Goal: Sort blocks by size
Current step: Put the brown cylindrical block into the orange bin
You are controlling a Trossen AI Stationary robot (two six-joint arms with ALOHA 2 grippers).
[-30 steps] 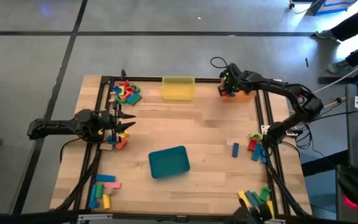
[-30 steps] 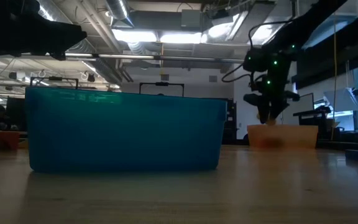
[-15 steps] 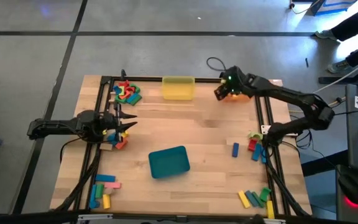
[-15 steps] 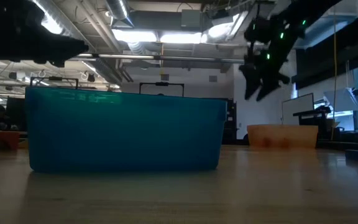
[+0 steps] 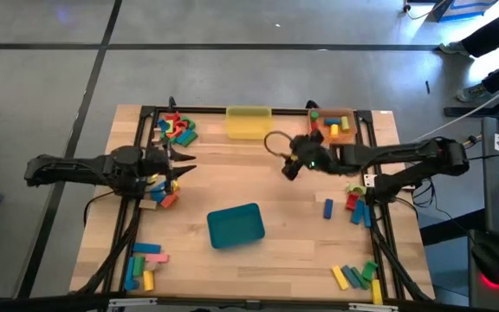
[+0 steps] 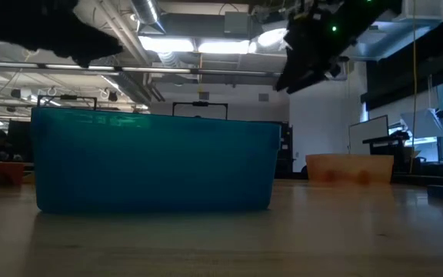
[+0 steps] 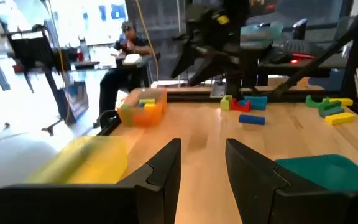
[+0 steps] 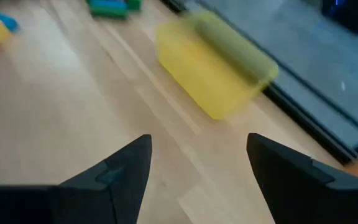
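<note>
Orange tray (image 5: 343, 132) with blocks (image 5: 326, 122), right pincer (image 5: 289, 167) beside it

Bare wood lies open mid-table between the yellow tray (image 5: 249, 122) and the teal tray (image 5: 236, 225).

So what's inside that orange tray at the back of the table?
The orange tray holds a few small blocks: green, yellow and red ones show from above. Anything lying underneath them is covered, so the full count cannot be told.
</note>
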